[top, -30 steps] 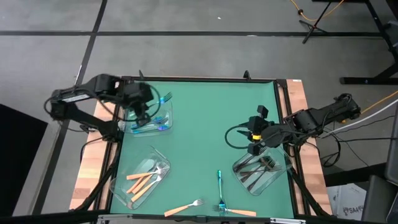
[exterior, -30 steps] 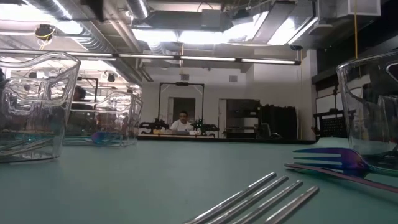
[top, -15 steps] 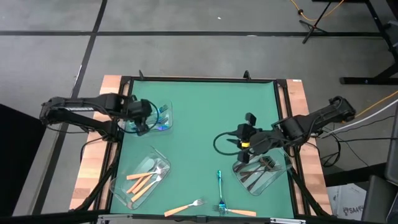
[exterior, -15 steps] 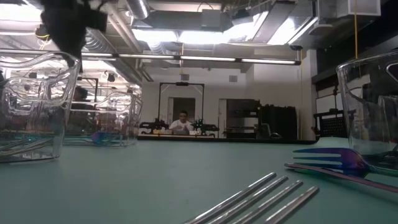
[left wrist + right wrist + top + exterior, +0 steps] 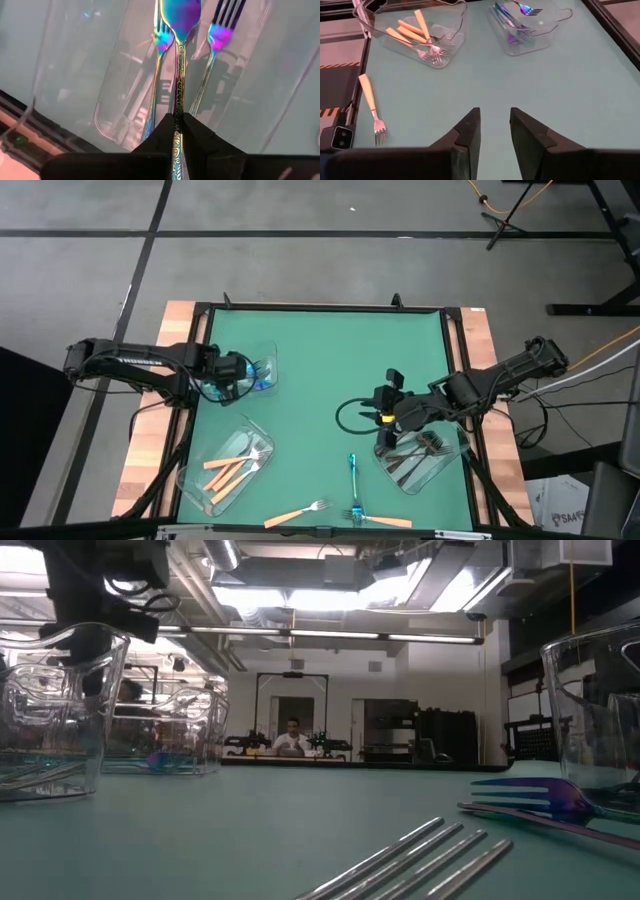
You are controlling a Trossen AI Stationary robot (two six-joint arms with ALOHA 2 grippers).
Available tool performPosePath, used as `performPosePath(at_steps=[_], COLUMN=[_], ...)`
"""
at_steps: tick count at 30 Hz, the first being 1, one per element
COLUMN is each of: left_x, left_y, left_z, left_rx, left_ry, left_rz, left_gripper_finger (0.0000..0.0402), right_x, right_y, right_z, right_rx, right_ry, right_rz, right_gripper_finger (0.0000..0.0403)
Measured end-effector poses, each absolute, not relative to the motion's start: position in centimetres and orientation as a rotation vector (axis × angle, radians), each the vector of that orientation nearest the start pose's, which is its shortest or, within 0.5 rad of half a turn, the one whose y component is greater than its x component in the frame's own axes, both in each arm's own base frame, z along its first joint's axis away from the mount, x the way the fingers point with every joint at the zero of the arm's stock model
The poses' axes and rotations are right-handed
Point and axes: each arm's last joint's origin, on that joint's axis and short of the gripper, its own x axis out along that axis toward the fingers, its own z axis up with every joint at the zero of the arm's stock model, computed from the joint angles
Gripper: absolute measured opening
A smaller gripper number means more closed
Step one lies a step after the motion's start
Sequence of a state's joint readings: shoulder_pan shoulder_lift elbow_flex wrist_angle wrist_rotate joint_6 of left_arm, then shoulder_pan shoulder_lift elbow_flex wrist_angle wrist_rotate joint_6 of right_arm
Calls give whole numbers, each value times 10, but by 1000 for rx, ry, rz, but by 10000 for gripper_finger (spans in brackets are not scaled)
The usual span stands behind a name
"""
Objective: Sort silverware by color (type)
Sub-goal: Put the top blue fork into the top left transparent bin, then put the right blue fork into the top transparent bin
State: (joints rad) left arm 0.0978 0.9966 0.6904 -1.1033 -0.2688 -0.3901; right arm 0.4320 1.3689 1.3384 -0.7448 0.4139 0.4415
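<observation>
Blue fork pinched by left end effector over tray.

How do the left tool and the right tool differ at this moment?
The left tool is shut on an iridescent blue fork; the right tool stands open and holds nothing. The left tool hangs over the tray of blue forks at the table's left edge, while the right tool hovers over bare green mat, beside the tray of dark forks. Both have dark fingers.

Forks in trays; others outside.
</observation>
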Motion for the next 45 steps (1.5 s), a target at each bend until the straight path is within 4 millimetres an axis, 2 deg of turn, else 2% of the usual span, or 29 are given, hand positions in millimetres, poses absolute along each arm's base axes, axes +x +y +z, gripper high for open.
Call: performPosePath(at_steps=[32,38,45], left_x=[140,140,140], left_y=[21,21,21], left_z=[210,210,210], left_rx=[-191,-192,-195], left_ry=[1348,1347,1345], left_rz=[569,571,572], left_gripper_finger=[17,38,58], right_x=[261,268,282], right_y=[108,112,122], right_z=[347,340,327], right_rx=[112,112,148], right_ry=[697,716,771], right_rz=[-135,-122,-20], right_gripper_finger=[95,95,95])
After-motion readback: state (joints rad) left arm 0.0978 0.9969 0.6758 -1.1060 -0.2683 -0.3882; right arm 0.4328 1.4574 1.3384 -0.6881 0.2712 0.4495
